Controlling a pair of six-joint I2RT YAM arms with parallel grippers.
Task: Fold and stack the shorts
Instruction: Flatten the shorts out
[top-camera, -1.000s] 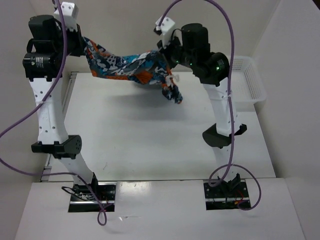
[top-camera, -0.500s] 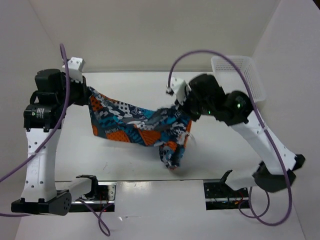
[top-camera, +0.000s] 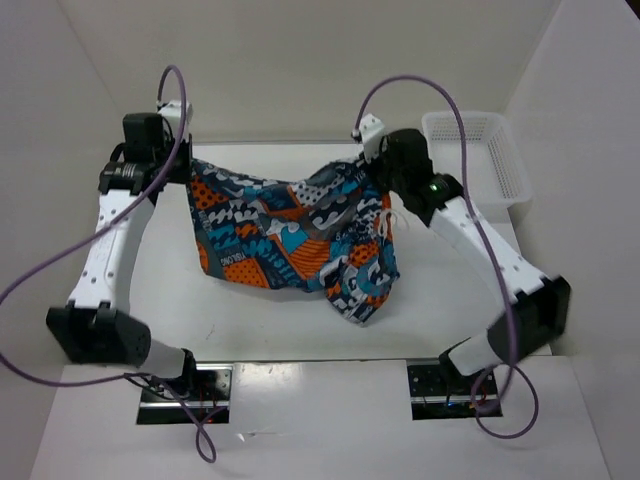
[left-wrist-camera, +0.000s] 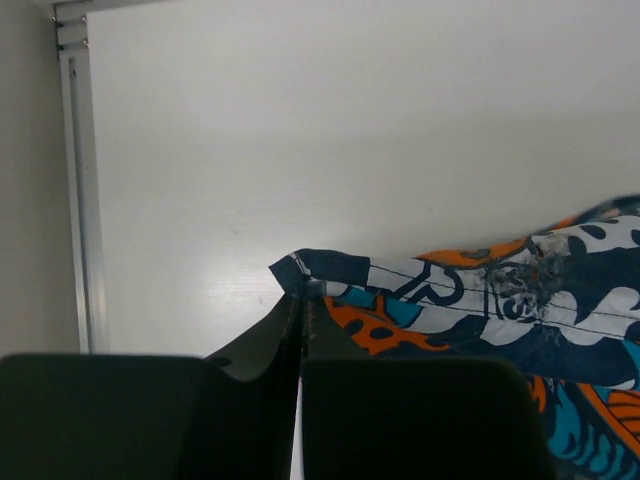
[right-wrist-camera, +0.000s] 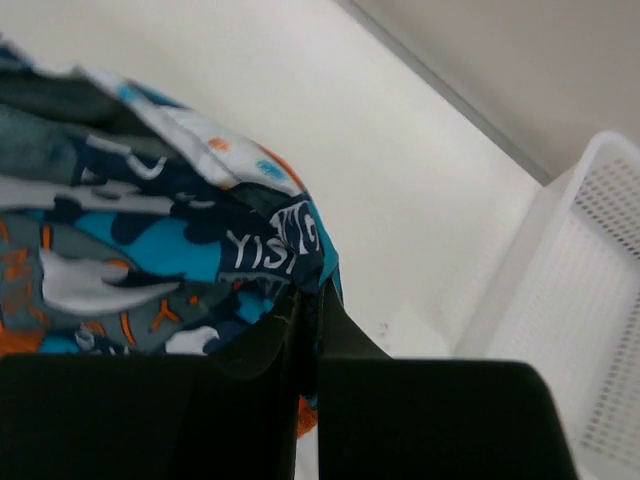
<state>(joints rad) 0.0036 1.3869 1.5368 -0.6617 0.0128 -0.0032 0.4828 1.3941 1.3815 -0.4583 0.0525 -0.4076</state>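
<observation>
the white worktop (top-camera: 260, 320) fills most of the top view, with pale walls on three sides. over its far half the shorts (top-camera: 290, 235) are spread wide between the two arms. the top edge is pulled into a line from claw to claw, and one part hangs lower toward the near right. whether the lower edge rests on the surface, i cannot tell from above. a white mesh basket (top-camera: 515, 175) stands at the far right corner, near the right arm and apart from the cloth. purple cables (top-camera: 55, 270) loop over both arms.

the left claw (top-camera: 188, 168) is closed on the left top corner of the shorts, and the right claw (top-camera: 372, 172) is closed on the right one. the top view hardly shows the tips. the left wrist view shows the fingers (left-wrist-camera: 265, 345) pressed together on a dark blue hem corner, and a metal rail (left-wrist-camera: 78, 180) along the worktop edge. the right wrist view shows its fingers (right-wrist-camera: 262, 345) pinching a bunched fold, with the basket wall close at the right.
</observation>
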